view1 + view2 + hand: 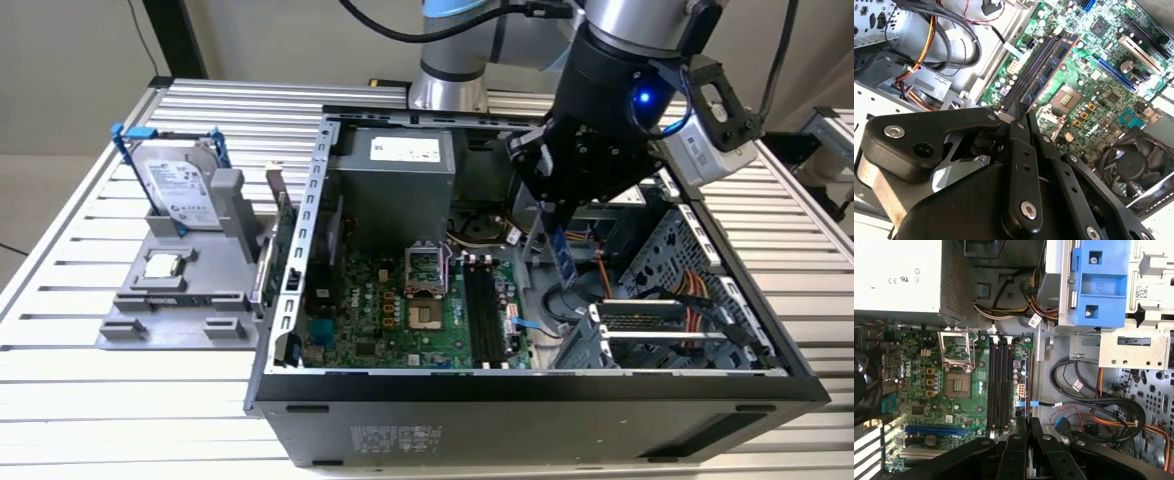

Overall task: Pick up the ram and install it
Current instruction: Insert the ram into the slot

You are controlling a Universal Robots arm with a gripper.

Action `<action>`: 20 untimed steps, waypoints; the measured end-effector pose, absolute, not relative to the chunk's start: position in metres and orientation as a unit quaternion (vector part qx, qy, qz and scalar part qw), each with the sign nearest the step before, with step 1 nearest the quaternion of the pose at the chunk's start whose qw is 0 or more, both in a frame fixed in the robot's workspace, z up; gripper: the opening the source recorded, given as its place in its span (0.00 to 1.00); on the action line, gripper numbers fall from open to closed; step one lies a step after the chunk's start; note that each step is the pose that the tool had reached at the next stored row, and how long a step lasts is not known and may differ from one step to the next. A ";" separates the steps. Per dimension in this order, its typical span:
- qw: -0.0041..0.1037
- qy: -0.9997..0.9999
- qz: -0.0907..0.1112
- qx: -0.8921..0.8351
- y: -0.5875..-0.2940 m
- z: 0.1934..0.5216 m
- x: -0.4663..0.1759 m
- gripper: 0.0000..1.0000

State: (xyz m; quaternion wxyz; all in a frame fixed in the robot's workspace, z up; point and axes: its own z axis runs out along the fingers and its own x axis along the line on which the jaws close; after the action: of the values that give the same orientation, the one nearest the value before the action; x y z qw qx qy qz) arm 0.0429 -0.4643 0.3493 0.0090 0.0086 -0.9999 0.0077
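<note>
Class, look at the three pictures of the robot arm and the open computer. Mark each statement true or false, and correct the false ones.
1. The gripper is shut on the ram. True.
2. The ram is seated in one of the black slots. False: it is held clear of them, and all of them are empty.
3. The hard drive stands on the grey fixture outside the case. True.
4. The processor sits in the socket. False: it lies on the fixture near the hard drive, and the socket is empty.
</note>
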 end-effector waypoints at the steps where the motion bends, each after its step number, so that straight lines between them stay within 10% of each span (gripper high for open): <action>1: 0.009 -1.000 0.008 0.008 -0.464 0.348 0.043 0.00; 20: 0.009 -0.999 0.008 -0.031 -0.464 0.331 0.049 0.00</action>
State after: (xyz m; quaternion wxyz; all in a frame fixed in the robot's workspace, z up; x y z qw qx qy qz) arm 0.0489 -0.4643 0.3311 0.0088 -0.0307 -0.9995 0.0077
